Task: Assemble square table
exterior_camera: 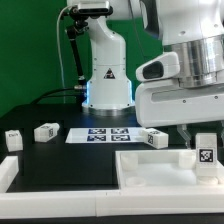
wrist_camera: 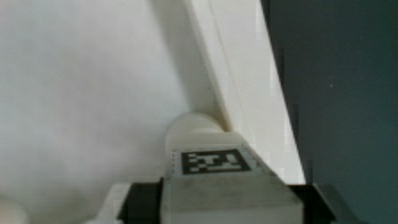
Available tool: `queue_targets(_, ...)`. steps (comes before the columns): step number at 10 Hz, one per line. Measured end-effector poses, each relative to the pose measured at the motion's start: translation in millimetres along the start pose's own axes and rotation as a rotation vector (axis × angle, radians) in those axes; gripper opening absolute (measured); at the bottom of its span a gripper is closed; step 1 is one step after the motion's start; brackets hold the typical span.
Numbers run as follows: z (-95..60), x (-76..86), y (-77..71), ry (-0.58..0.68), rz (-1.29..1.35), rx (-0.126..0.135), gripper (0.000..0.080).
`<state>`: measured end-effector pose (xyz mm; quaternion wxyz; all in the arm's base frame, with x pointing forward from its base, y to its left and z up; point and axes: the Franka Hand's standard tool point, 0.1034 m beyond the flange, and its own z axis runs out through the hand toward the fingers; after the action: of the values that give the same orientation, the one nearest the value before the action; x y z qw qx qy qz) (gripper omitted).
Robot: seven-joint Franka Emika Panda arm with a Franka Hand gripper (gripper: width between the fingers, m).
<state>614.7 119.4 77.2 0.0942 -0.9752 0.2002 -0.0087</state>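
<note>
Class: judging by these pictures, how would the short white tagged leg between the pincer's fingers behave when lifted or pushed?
The leg looks like solid moulded plastic: probably stiff and light. Its smooth white faces might slip a little in the pincer. Being short with a flat tagged face, it seems unlikely to roll far.
</note>
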Motion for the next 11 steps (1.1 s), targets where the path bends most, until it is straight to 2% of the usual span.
queue_targets(1,0.6,3.0,-0.4,-0.007,0.067,0.000,0.0298)
queue_targets(2,0.8,5.9,-1.4,-0.013,0.264,0.021,0.0298)
queue_targets(4,0.3,3.5,-7.2,-0.056,0.590,0.011,0.0298)
queue_targets(5,-1.5,6.1,-8.7,-0.073,0.750,0.024,0.0297)
queue_targets(6,0.6,7.1,-8.3,-0.077,0.909,0.053,0.0297)
queue_targets(7,2.5,4.2,-11.0,-0.091,1.036,0.061,0.0296)
queue_targets(10,2.5,4.0,-11.7,-0.091,1.028,0.061,0.0297)
queue_targets(11,2.7,3.5,-12.0,-0.087,0.958,0.061,0.0487)
